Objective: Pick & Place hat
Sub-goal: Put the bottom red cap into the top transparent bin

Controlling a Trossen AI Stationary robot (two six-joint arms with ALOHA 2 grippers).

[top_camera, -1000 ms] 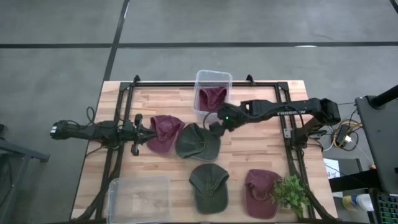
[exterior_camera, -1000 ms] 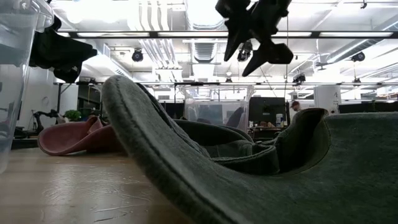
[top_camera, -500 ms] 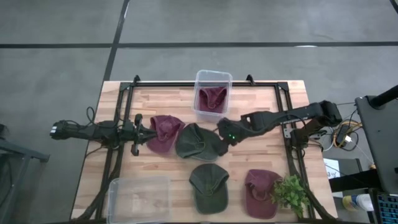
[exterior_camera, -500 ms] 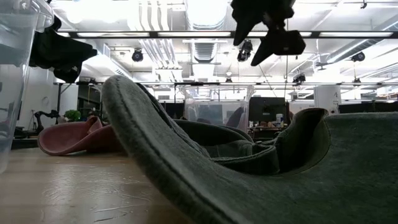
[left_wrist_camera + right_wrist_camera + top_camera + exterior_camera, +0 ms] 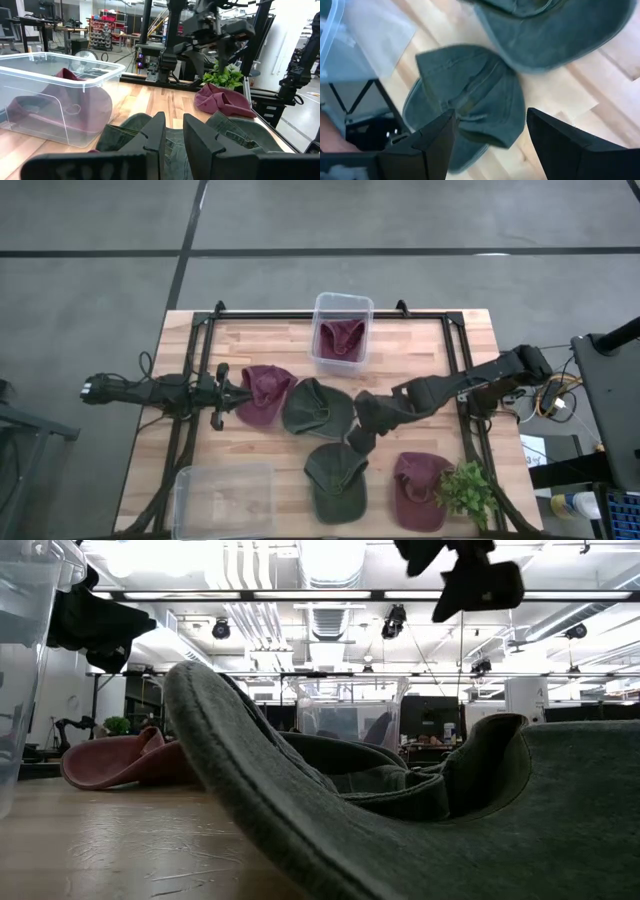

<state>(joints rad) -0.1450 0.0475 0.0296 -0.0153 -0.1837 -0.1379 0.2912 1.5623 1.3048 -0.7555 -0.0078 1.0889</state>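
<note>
Two green hats lie on the table: one in the middle (image 5: 318, 408), one nearer the front (image 5: 335, 480). A maroon hat (image 5: 262, 392) lies at the left, another (image 5: 420, 488) at the near right, and a third (image 5: 341, 338) inside the far clear bin (image 5: 343, 302). My right gripper (image 5: 362, 430) hovers open and empty above the table between the two green hats; its wrist view looks down on the front green hat (image 5: 470, 100). My left gripper (image 5: 224, 390) rests beside the left maroon hat, its fingers (image 5: 172, 135) a narrow gap apart.
An empty clear bin (image 5: 225, 498) stands at the near left corner. A small green plant (image 5: 465, 490) stands at the near right. Black rails (image 5: 460, 380) run along the table's left, right and far sides. Bare wood shows right of the far bin.
My right gripper has moved from beside the far bin toward the table's near edge and a little to the right, staying open and empty, high above the hats. No hat has moved.
</note>
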